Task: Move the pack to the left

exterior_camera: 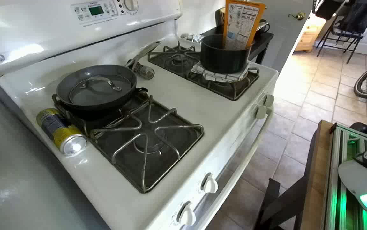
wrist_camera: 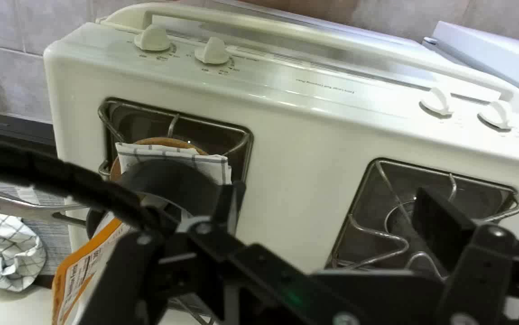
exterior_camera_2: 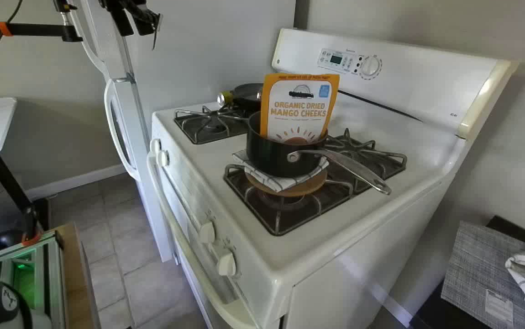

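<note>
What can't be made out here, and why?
Bottom of the flat orange food pouch: hidden by the round black metal pot, in both exterior views.
Fine print on the pouch's white nutrition panel: too small, in an exterior view.
Lettering on the yellow cylindrical can: blurred, in an exterior view.
Pouch in wrist view: cut by bottom edge, partly behind black gripper.

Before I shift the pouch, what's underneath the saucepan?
A folded checked towel on a round tan trivet, over a burner grate. The saucepan, holding the dried-mango pouch, hides the towel's and trivet's middles.

The black hand (wrist_camera: 334,213) has angular links (wrist_camera: 295,285), round metallic screws (wrist_camera: 497,231) and a segmented cable (wrist_camera: 56,175).
</note>
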You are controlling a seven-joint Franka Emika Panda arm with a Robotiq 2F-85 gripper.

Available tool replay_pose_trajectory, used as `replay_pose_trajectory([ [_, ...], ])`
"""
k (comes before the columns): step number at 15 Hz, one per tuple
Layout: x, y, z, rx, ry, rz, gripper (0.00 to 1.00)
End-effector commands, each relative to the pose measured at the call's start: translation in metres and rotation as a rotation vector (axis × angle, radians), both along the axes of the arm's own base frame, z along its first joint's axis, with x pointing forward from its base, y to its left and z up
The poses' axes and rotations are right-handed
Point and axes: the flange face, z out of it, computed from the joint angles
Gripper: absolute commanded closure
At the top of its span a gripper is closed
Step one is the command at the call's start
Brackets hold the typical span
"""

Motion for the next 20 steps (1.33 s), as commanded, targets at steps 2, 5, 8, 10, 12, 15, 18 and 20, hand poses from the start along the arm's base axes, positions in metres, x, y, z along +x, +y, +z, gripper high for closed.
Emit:
replay_pose_trajectory([
  [2,0.0,0.0,0.0,0.0,0.001,0.0,0.0],
  [5,0.0,0.0,0.0,0.0,0.001,0.0,0.0],
  [8,0.017,-0.005,0.003,0.015,-0.024,-0.052,0.0],
  [10,0.045,-0.014,0.005,0.056,-0.049,-0.124,0.0],
  [12,0.071,-0.023,0.006,0.069,-0.081,-0.196,0.0],
  [15,0.117,-0.047,0.01,0.084,-0.124,-0.321,0.0],
  [18,0.157,-0.082,0.015,0.052,-0.162,-0.434,0.0],
  [20,0.175,-0.109,0.029,0.012,-0.186,-0.49,0.0],
])
